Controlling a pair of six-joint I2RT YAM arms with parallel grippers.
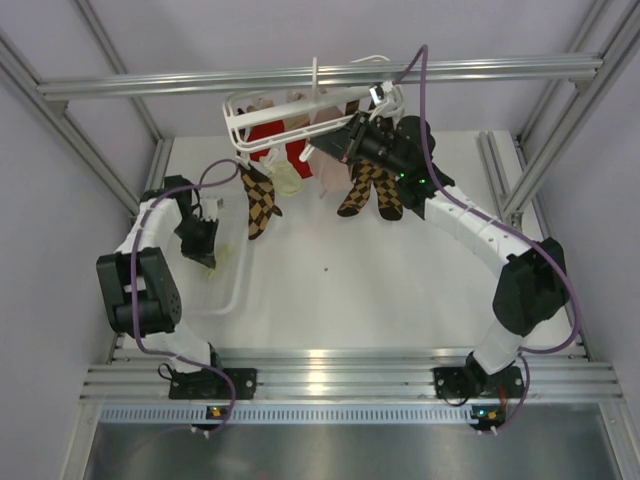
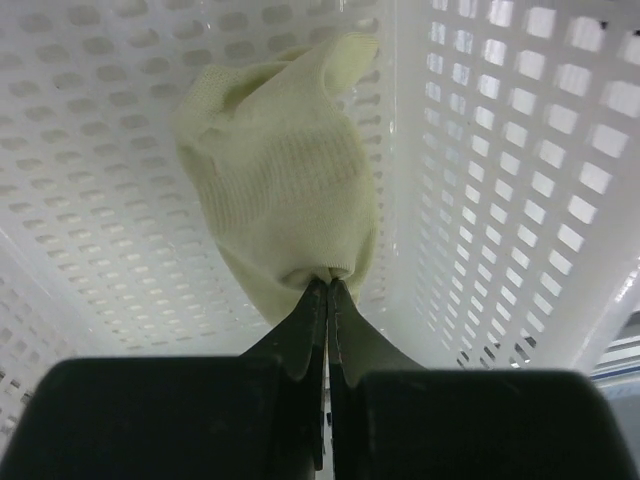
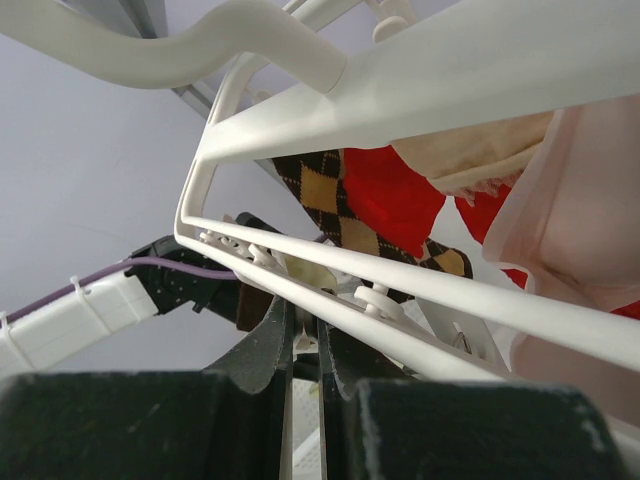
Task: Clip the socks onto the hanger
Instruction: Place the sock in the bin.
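Observation:
My left gripper (image 2: 328,283) is shut on the edge of a pale cream-yellow sock (image 2: 280,190) inside a white perforated basket (image 2: 520,150). In the top view, that gripper (image 1: 207,258) and the sock (image 1: 228,255) are low in the basket at the left. The white hanger (image 1: 250,110) hangs from the overhead bar at the back. A second pale sock (image 1: 288,180) is clipped to it. My right gripper (image 1: 338,150) is up at the hanger's underside. In the right wrist view, its jaws (image 3: 303,315) are pinched on a small white clip just under the hanger frame (image 3: 450,298).
Brown argyle socks (image 1: 262,200) (image 1: 370,190), a red sock (image 1: 272,140) and a pink sock (image 3: 580,230) also hang from the hanger. The basket rim (image 1: 240,290) sits at the table's left. An aluminium frame bar (image 1: 480,70) crosses above the hanger.

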